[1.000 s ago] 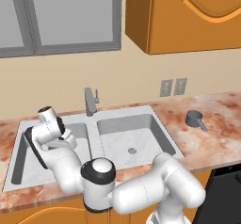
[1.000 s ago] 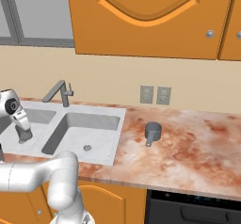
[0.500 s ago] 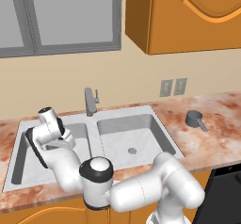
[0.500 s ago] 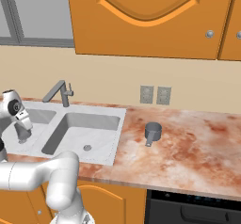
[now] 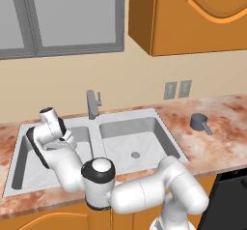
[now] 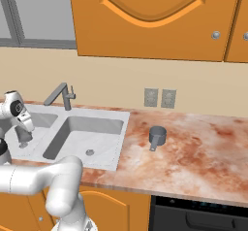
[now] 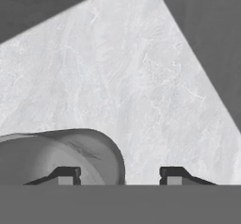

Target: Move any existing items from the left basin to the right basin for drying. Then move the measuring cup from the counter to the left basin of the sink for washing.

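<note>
In the hand view, a grey tumbler (image 7: 61, 152) stands on the pale floor of the left basin (image 7: 141, 77). My gripper (image 7: 118, 175) hangs just over its rim. One fingertip (image 7: 66, 173) is inside the tumbler and the other is outside, so the tumbler's wall lies between them. The jaws are open, with a gap left on the outer side. From the base, my hand (image 5: 65, 136) reaches down into the left basin (image 5: 24, 166). The right basin (image 5: 130, 139) holds nothing. The measuring cup (image 5: 198, 122) (image 6: 156, 134) sits on the counter (image 6: 193, 152) right of the sink.
A grey faucet (image 5: 91, 103) (image 6: 60, 95) rises at the middle back of the sink, close beside my arm. Two wall outlets (image 6: 160, 98) sit above the counter. Orange cabinets hang overhead. A dark appliance (image 6: 203, 218) sits under the counter at the right.
My hand has risen slightly in the left basin. The measuring cup has not moved.
</note>
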